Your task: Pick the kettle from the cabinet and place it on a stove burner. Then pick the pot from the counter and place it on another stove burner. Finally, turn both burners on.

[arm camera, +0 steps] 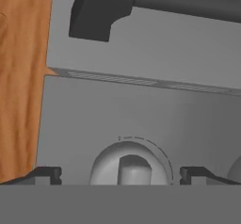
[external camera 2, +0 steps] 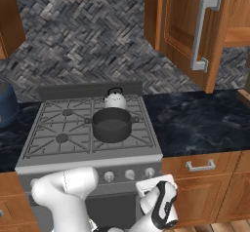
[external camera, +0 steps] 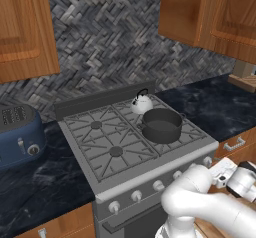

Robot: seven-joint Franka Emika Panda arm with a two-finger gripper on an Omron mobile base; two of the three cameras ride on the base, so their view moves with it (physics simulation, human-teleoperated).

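The knob [arm camera: 131,164] in hand is a round, pale grey dial on the range's front panel, with a raised bar across its face and a thin arc of tick marks above it. It looks rigid and smooth, likely slippery on the rim, so the sound hold is across that raised bar, one finger on each flat side, then a twist. It should turn stiffly and needs little force.

The pincer [arm camera: 120,175] stands wide open, empty, its two dark tips either side of the knob and not yet touching it.

The knob sits in the row along the front edge of the range [external camera: 150,184], towards its right corner, where the arm reaches low.

On top, the pot [external camera: 161,124] rests on the front right burner, and the kettle [external camera: 141,103] on the rear right one, just behind it and nearly touching. The pot is broad and probably heavy; the kettle light, with a thin arched handle.

The black worktop [external camera: 220,104] runs off to the right; a blue toaster [external camera: 20,134] stands at the left.

No brand, label or readable writing shows anywhere; the knob's marks are too faint to read.
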